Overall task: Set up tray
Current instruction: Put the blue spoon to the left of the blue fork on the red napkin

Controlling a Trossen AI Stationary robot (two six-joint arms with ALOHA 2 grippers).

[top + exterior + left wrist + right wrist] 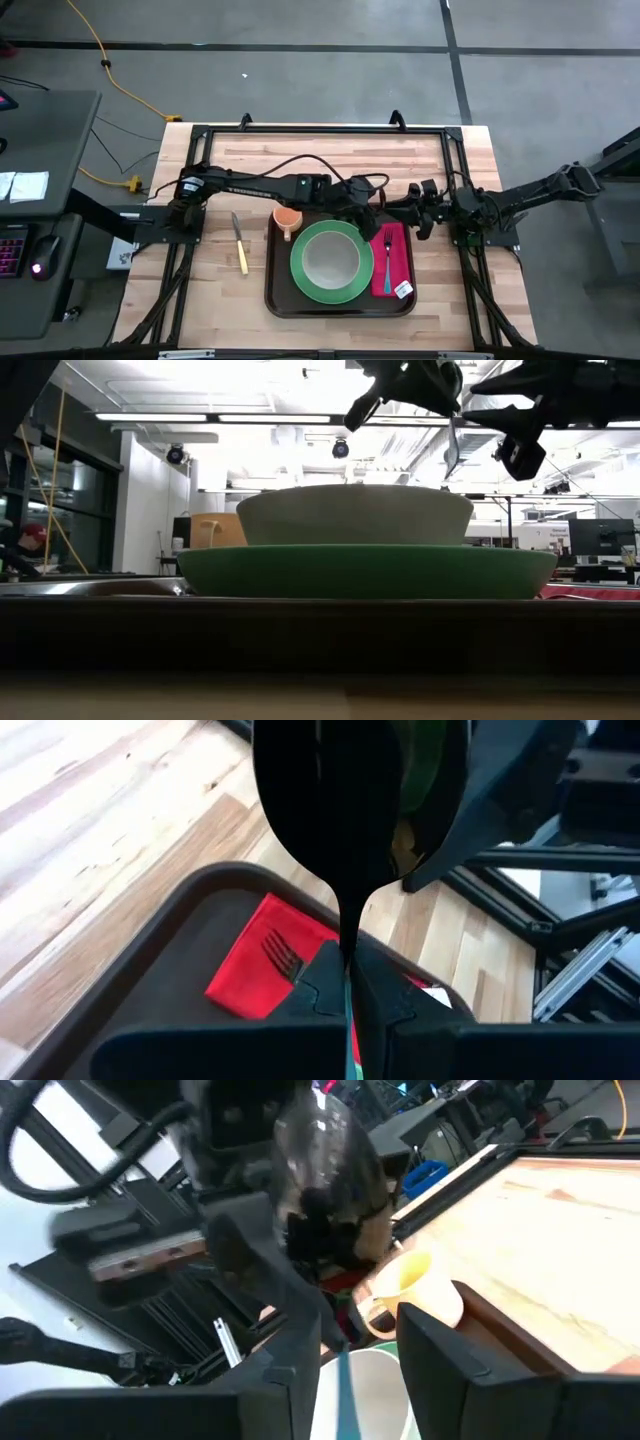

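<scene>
The dark-brown tray (pixel 275 300) lies on the wooden table and carries a green plate (pixel 300 275) with a pale bowl (pixel 330 258) on it. An orange cup (pixel 288 217) and a red napkin (pixel 398 262) with a fork (pixel 387 262) on it also sit in the tray. My left gripper (pixel 372 212) hovers above the tray's far right part, shut on a metal spoon (pixel 340 800). My right gripper (pixel 418 215) is open and level, facing the spoon's handle from the right, apart from it. My left gripper (pixel 350 975) pinches the spoon by its handle just behind the neck (pixel 350 935), between the two fingers. The spoon stands across the fingers, with its bowl up and its handle hanging down in front of the right gripper. It is lifted clear above the napkin (pixel 255 955).
A yellow-handled knife (pixel 240 245) lies on the table left of the tray. A small white tag (pixel 403 289) sits at the napkin's near end. The dark frame rails (pixel 320 130) border the table. Bare wood lies far of the tray and at its left.
</scene>
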